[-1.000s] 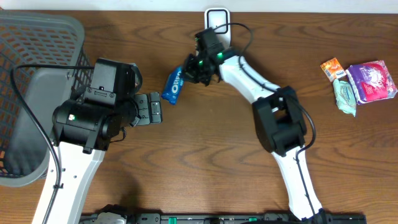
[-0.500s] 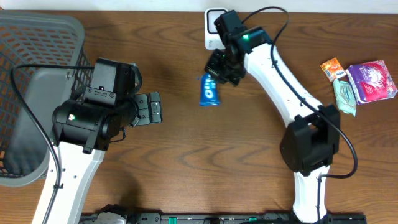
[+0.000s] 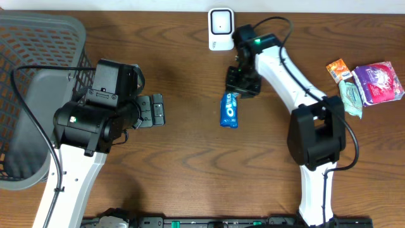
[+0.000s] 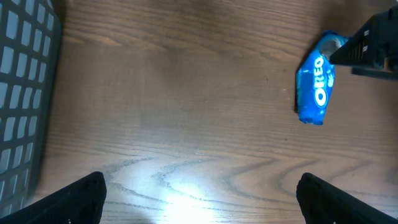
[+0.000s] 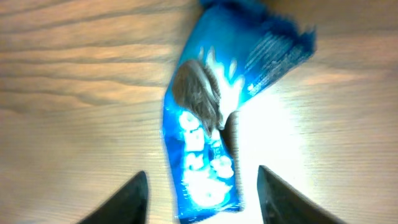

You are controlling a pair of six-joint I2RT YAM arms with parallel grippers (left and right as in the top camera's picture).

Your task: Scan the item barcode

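The right gripper (image 5: 202,186) hangs over the desk (image 3: 190,158) with its fingers (image 5: 134,196) parted and nothing in its hold. Wood grain shows between each finger and the blue Oreo packet (image 3: 229,109) below. The packet lies flat on the desk, lengthwise from far to near. It sits around the middle of the desk and just to the near side of the gripper's tip, as seen from overhead.

On the far edge of the desk stands a white scanner (image 3: 220,28), just left of the right arm and clear of the packet.

The left gripper (image 3: 157,109) is spread wide and empty, high over bare wood well to the left of the packet. In the left wrist view the packet lies off to the far right, with the dark tip of the right gripper at its far end.

A grey mesh basket (image 3: 44,22) fills the far-left corner behind the left arm. At the right edge three other packs lie close together, well apart from the packet: an orange one (image 3: 337,68), a purple one (image 3: 378,82) and a pale green one (image 3: 351,98).
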